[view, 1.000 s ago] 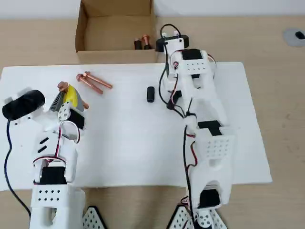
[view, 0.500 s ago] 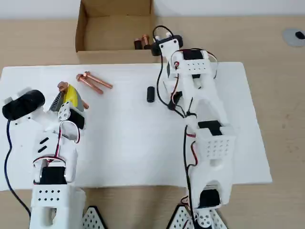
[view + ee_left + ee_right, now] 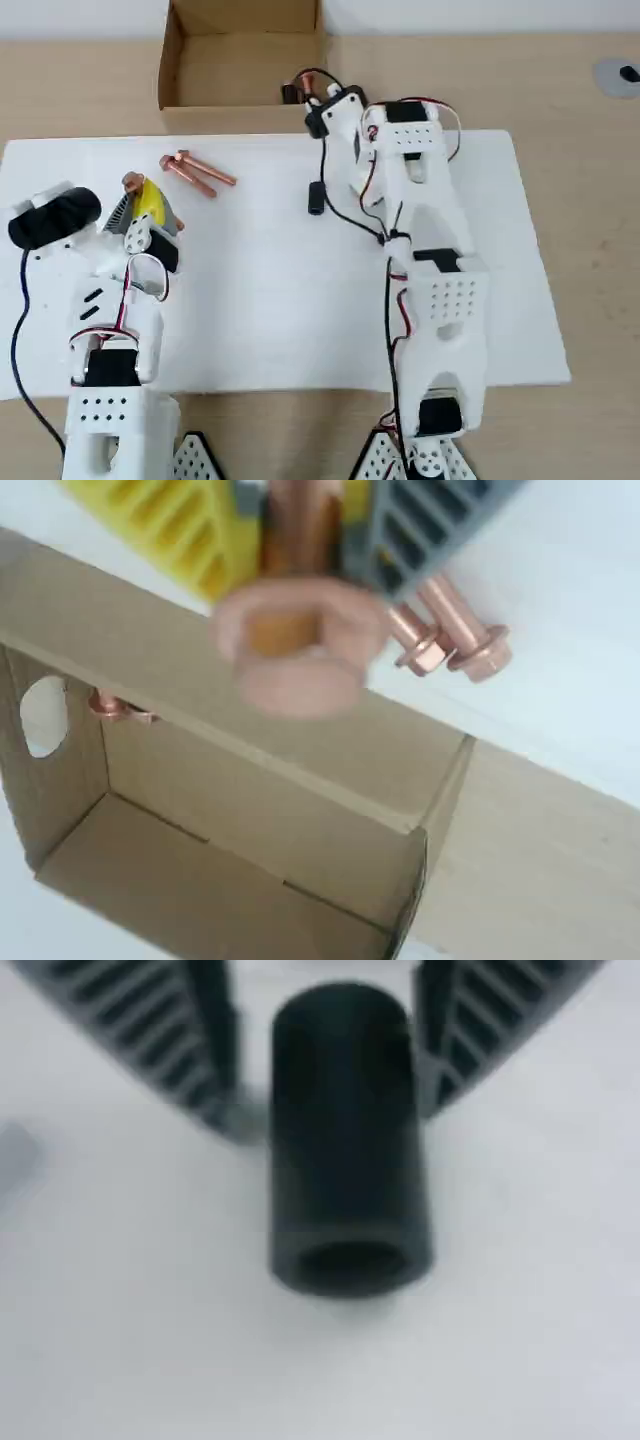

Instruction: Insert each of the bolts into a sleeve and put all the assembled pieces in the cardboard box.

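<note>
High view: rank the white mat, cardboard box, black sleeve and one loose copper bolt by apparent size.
1. white mat
2. cardboard box
3. loose copper bolt, longer than the sleeve though thinner; the two loose ones look alike
4. black sleeve

The left hand (image 3: 300,530) is closed on a copper bolt (image 3: 298,640). Two more bolts (image 3: 468,652) lie together on the white mat, near the cardboard box (image 3: 250,750).

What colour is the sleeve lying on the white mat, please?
The sleeve is black; right wrist view.
</note>
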`<action>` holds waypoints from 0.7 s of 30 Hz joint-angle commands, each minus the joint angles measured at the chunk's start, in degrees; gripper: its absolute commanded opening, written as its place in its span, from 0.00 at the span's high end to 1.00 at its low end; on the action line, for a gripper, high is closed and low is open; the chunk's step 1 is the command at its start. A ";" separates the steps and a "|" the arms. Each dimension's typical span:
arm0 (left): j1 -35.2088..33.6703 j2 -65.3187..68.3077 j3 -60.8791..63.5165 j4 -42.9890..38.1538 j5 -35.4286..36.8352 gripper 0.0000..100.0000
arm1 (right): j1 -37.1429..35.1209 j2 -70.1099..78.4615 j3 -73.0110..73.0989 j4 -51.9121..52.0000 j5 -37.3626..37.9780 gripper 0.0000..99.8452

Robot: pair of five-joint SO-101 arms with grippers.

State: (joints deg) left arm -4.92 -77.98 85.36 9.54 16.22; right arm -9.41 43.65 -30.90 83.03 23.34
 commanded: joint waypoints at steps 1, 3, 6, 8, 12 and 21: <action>0.70 -1.36 -0.44 -1.32 -0.35 0.99 | -1.36 0.31 -2.51 1.93 2.11 0.96; 0.70 -1.36 -0.44 -1.32 -0.35 0.99 | -1.27 0.22 -3.56 2.11 2.73 0.97; 0.70 -1.36 -0.44 -1.32 -0.35 0.99 | -1.36 0.22 -5.05 3.96 2.99 0.97; 0.70 -1.36 -0.44 -1.32 -0.35 0.99 | -1.71 0.13 -6.64 5.63 2.73 0.97; 0.70 -1.36 -0.35 -1.32 -0.35 0.99 | -2.95 -0.04 -12.35 11.25 2.73 0.97; 0.88 -1.54 -0.35 -1.32 5.10 0.99 | -6.73 -0.92 -36.88 19.52 0.44 0.97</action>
State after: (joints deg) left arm -4.92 -78.24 85.36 9.54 19.91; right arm -14.77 44.26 -58.59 101.49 25.54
